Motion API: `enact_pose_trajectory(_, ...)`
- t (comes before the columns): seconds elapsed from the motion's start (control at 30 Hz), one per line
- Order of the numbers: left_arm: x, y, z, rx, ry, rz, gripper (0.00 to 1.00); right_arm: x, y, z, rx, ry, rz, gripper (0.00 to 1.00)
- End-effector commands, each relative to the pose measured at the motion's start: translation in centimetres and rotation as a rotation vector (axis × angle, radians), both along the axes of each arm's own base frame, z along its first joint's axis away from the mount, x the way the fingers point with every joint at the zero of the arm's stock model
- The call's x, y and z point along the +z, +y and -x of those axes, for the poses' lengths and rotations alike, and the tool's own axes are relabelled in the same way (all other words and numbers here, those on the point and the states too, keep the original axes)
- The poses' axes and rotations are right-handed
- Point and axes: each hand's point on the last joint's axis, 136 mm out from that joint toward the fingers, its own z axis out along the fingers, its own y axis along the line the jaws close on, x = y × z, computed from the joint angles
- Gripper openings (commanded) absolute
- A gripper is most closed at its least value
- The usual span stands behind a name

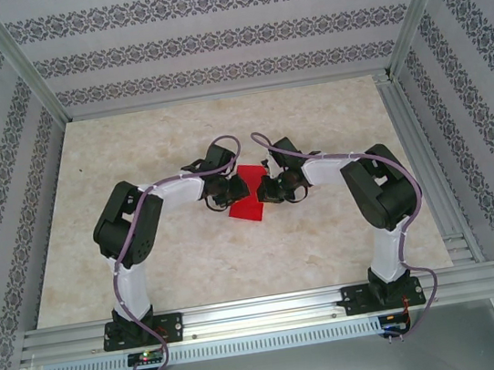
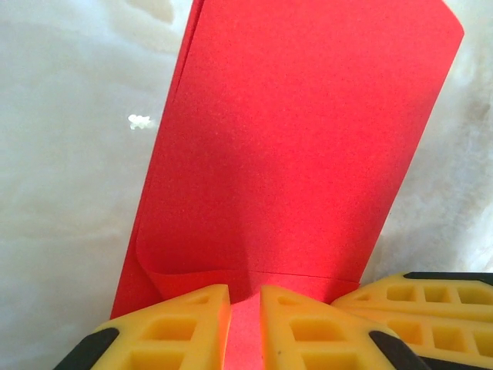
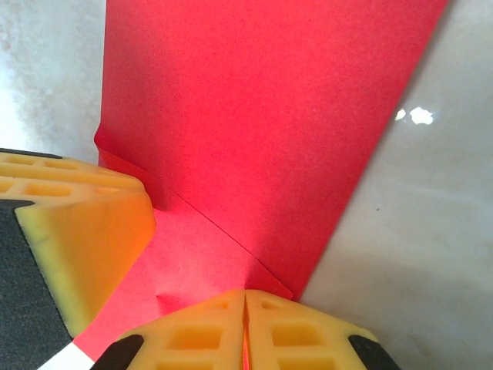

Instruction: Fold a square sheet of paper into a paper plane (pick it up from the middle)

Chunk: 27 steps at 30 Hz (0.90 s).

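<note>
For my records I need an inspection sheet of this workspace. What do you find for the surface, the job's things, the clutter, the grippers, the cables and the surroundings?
Surface: pale marbled table, glossy.
Job's things: red paper at mid-table, folded over into layers; not yet a plane.
Clutter: nothing seen.
Grippers: left gripper and right gripper are close together, the right shut on the paper's edge, the left part open over the paper.
Cables: a purple cable runs along each arm and loops up at the wrist.
Surroundings: patterned walls on three sides; metal frame at the near edge, carrying the arm bases.
</note>
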Motion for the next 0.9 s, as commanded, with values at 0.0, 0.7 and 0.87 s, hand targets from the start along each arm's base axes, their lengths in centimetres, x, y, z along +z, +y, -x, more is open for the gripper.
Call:
enact_pose_trajectory(0.0,-1.5,3.6,-0.1,0.053,0.026,-0.105,0.20,-3.7,-2.5,1.0,-0.020,0.060,0.130,0.10)
enact_pose_trajectory(0.7,2.8,-1.3,0.9,-0.102,-0.051,0.075,0.21,-3.9,-2.5,1.0,-0.020,0.066,0.129,0.09)
enact_pose_trajectory(0.87,1.0,-1.3,1.0,-0.093,-0.014,0.047,0.20,-3.8,-2.4,1.0,-0.019,0.065,0.121,0.10)
